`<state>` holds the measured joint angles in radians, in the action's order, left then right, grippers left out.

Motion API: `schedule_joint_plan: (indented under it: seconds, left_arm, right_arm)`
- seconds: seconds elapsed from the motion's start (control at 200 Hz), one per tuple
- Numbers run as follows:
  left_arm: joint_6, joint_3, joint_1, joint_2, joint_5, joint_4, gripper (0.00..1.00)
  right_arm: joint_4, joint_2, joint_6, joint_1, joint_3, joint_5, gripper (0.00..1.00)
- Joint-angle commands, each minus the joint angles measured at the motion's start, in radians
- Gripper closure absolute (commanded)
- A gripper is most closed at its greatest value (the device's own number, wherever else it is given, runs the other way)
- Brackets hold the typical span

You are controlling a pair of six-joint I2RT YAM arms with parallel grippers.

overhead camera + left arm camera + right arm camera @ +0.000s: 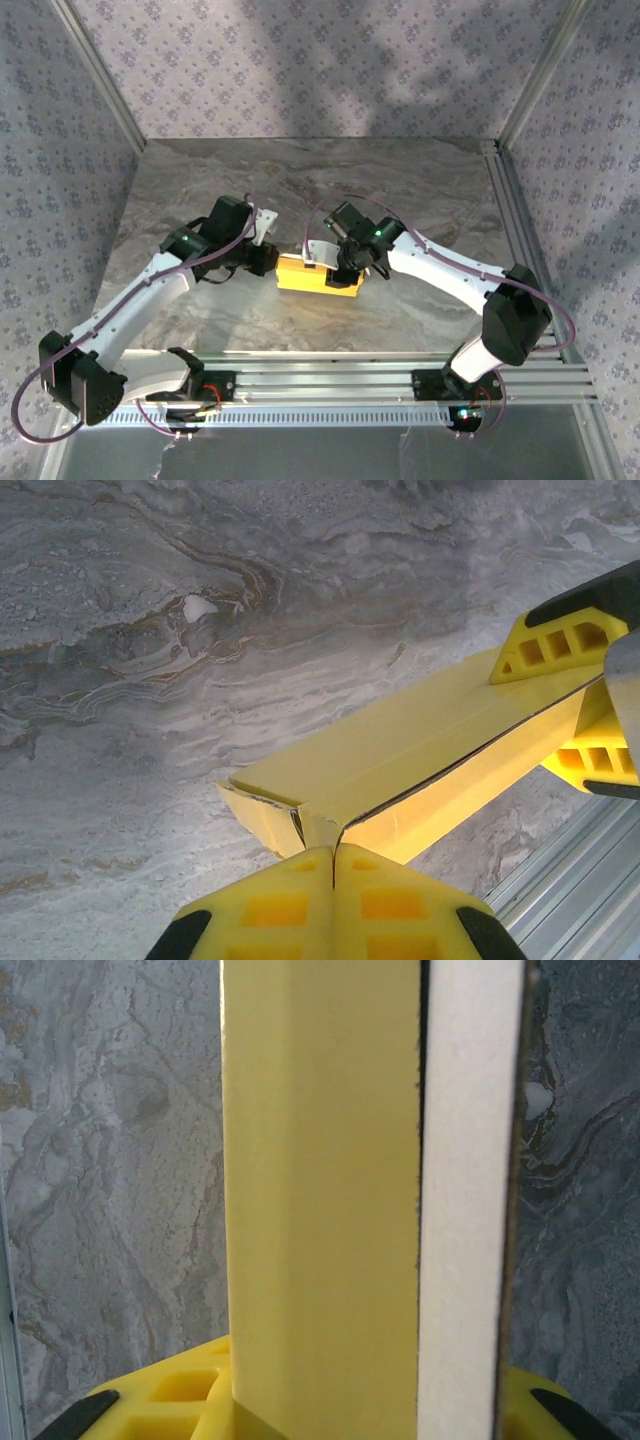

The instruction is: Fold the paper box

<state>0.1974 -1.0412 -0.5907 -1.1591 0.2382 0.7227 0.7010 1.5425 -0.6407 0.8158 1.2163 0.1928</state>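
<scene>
The paper box (310,273) is held above the marble table between the two arms, folded into a long yellow block with one white flap (318,250) standing up from it. My left gripper (272,258) is at its left end. In the left wrist view its fingers (270,910) are pressed together, and the left gripper (335,852) has its tips touching the near corner of the box (400,750). My right gripper (348,270) clamps the right end, one finger (545,645) on each long side. In the right wrist view the box (320,1160) and its white flap (468,1210) rise between the fingers (170,1400).
The marble tabletop (300,180) stretches away behind the box. An aluminium rail (350,385) runs along the near edge, close to the box (570,880). Patterned walls and metal posts (95,70) close in the back and sides.
</scene>
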Motion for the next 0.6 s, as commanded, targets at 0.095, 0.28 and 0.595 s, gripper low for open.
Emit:
schedule_joint_plan:
  seconds: [0.095,0.28,0.595]
  left_arm:
    - [0.079,0.067,-0.008,0.085,-0.040,-0.127,1.00]
    - [0.119,0.118,-0.008,0.112,-0.046,-0.192,1.00]
    - [0.164,0.164,-0.008,0.111,-0.040,-0.243,1.00]
  right_arm:
    - [0.010,0.006,0.025,-0.011,0.038,0.042,0.73]
    - [0.007,0.014,0.030,-0.012,0.037,0.040,0.73]
    - [0.000,0.018,0.037,-0.010,0.039,0.030,0.73]
